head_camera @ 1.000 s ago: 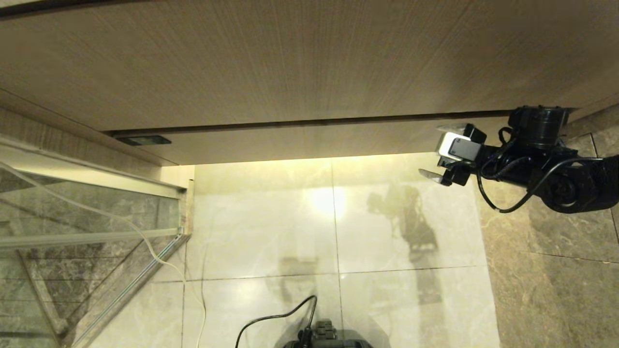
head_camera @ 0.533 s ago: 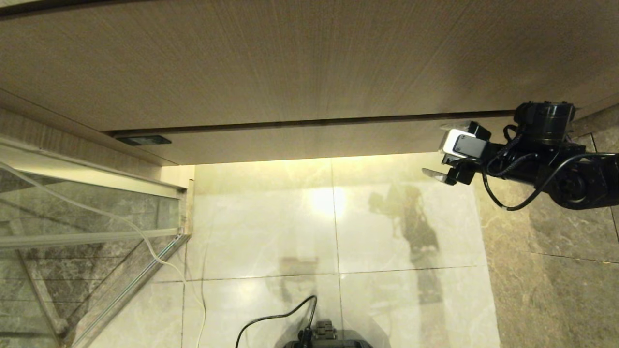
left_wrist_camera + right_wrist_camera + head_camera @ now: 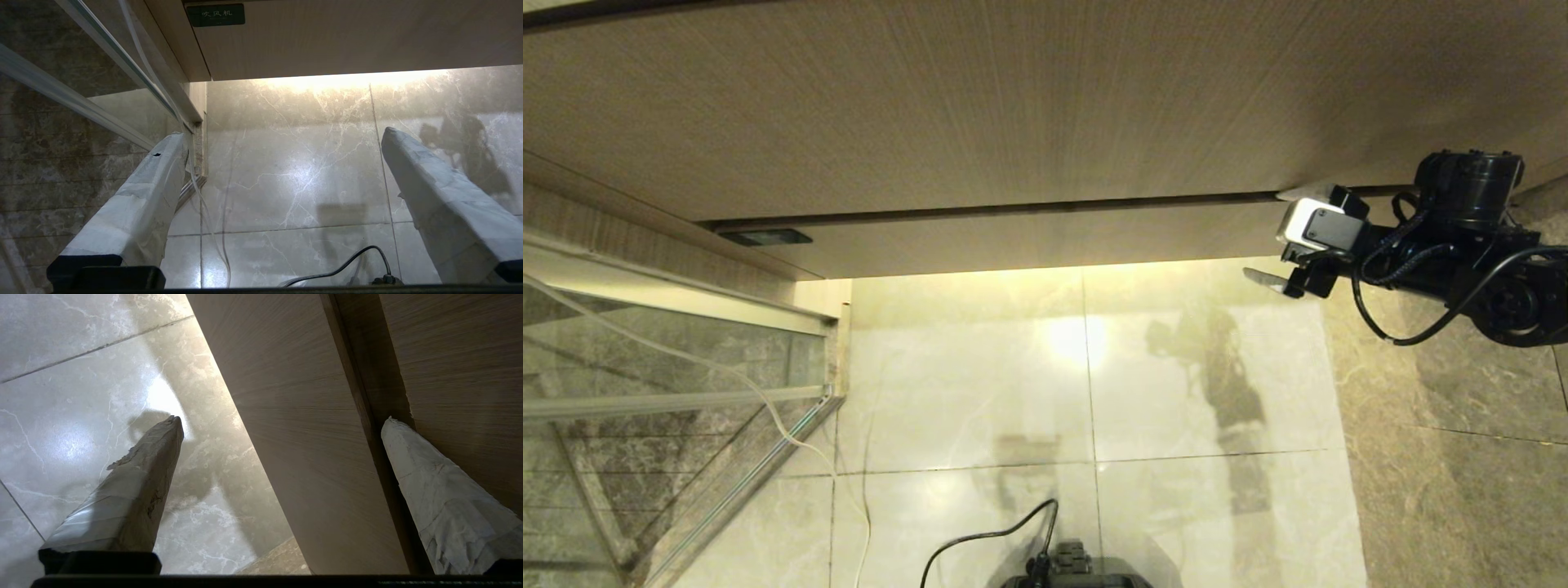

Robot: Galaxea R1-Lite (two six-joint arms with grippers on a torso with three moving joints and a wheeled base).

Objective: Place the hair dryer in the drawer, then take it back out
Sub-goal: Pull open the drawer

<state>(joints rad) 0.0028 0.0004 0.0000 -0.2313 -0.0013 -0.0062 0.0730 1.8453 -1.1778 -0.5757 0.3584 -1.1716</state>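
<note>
The drawer [image 3: 1045, 237] is the shallow beige wood-grain strip under the taller panel [image 3: 1013, 98]; it is closed, with a dark gap along its top edge. My right gripper [image 3: 1264, 237] is open at the drawer's right end and straddles the front. One fingertip [image 3: 1282, 194] is at the gap, the other [image 3: 1258, 279] is below the lower edge. The right wrist view shows the drawer front [image 3: 310, 437] between that right gripper's [image 3: 284, 420] fingers. My left gripper [image 3: 282, 134] hangs open over the floor, holding nothing. The hair dryer is out of view.
A dark label plate [image 3: 766, 238] sits at the drawer's left end. A glass partition with a metal frame [image 3: 645, 392] stands at the left, with a thin tube along it. A black cable [image 3: 980, 539] lies on the marble floor [image 3: 1094, 384] near my base.
My right gripper has risen and moved toward the cabinet; its upper finger now reaches the gap above the drawer front. The drawer has not moved.
</note>
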